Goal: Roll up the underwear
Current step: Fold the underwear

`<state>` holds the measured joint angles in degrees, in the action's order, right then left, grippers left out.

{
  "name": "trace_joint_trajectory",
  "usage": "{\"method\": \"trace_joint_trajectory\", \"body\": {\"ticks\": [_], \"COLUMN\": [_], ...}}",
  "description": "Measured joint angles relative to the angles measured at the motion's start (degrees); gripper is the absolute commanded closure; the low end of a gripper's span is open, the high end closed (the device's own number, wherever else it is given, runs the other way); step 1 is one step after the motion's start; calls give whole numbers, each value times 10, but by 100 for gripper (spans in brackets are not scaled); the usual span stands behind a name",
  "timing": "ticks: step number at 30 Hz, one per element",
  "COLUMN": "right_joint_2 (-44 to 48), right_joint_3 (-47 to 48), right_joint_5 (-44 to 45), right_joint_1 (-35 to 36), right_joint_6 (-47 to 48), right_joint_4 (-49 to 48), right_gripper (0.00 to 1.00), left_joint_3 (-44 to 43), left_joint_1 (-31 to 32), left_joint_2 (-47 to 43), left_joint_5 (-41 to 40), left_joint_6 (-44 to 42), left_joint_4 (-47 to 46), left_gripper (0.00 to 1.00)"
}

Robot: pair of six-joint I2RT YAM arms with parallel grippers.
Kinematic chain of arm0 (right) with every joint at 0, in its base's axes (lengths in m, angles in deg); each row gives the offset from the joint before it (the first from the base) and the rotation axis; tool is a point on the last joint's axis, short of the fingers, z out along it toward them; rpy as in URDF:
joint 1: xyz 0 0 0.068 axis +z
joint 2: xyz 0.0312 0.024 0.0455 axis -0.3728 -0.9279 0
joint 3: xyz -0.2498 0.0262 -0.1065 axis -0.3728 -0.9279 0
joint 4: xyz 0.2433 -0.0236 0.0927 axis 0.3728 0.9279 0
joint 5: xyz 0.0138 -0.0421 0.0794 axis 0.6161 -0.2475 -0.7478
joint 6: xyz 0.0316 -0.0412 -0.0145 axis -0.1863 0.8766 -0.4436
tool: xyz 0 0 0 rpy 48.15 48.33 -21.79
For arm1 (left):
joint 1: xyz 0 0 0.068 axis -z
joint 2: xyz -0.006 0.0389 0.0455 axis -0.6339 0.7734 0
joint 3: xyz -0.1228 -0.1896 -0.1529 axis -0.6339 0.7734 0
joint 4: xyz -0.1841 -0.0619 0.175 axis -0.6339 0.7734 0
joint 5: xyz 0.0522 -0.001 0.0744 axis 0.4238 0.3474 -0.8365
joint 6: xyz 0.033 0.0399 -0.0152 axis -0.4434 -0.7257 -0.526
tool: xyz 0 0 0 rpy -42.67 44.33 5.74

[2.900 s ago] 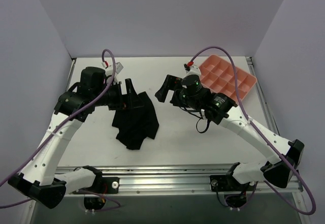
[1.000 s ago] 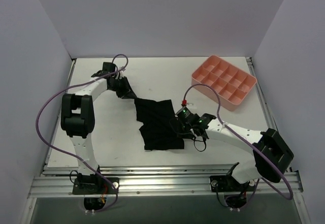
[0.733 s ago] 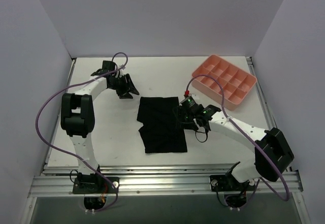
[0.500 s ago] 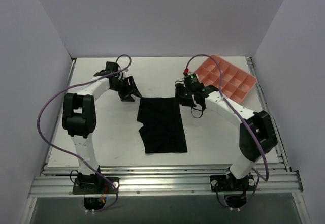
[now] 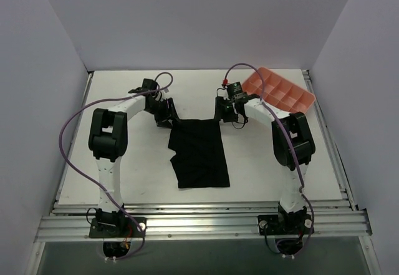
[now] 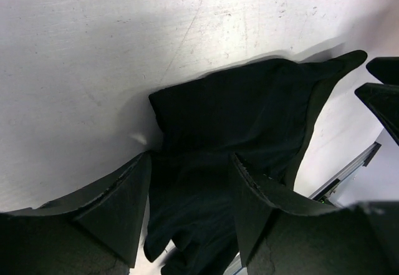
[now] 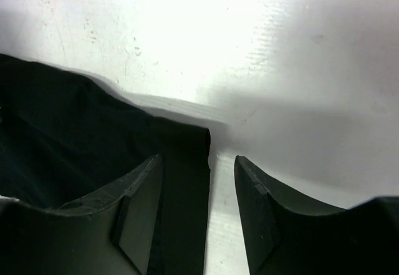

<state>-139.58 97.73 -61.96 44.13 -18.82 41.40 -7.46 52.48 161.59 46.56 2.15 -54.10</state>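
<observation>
The underwear (image 5: 198, 153), plain black fabric, lies spread flat mid-table as a rough rectangle. My left gripper (image 5: 167, 114) hovers at its far left corner. In the left wrist view its jaws (image 6: 190, 191) stand open, with the underwear (image 6: 237, 119) lying below and between the fingers. My right gripper (image 5: 222, 113) is at the far right corner. In the right wrist view it (image 7: 198, 209) is open and straddles the side edge of the underwear (image 7: 93, 131), one finger over the cloth and the other over bare table.
A pink compartment tray (image 5: 282, 95) stands at the back right, close behind the right arm's forearm. The white table (image 5: 124, 163) ends in metal rails along the near edge. Grey walls enclose the left, right and back.
Both grippers have opened and let go of the underwear, which now lies flat. The right arm swung from the garment's right side to its far right corner. The left gripper shifted slightly right.
</observation>
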Motion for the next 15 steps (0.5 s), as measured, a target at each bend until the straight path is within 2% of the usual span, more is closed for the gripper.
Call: {"method": "trace_joint_trajectory", "body": {"ticks": [8, 10, 11, 12, 13, 14, 15], "right_joint_2": [-43, -58, -64, -69, -72, -73, -75], "right_joint_3": [28, 47, 54, 59, 61, 64, 66], "right_joint_5": [-27, -32, -33, -34, -34, -34, -34], "right_joint_1": [-1, -1, -1, -1, -1, -2, -3], "right_joint_6": [14, 17, 20, 22, 24, 26, 28], "right_joint_4": [-18, -22, -24, -26, -28, -27, -27], "right_gripper": [64, 73, 80, 85, 90, 100, 100], "left_joint_3": [-8, -29, -42, -54, -64, -71, -73], "left_joint_1": [0, 0, 0, 0, 0, 0, 0], "left_joint_2": [6, 20, 28, 37, 44, 50, 52], "left_joint_5": [-1, 0, 0, -1, -1, -2, -4], "left_joint_6": [-1, 0, 0, 1, 0, -1, -1], "left_joint_4": [-10, -9, -9, -10, -10, -9, -9], "left_gripper": [44, 50, 54, 62, 67, 72, 79]}}
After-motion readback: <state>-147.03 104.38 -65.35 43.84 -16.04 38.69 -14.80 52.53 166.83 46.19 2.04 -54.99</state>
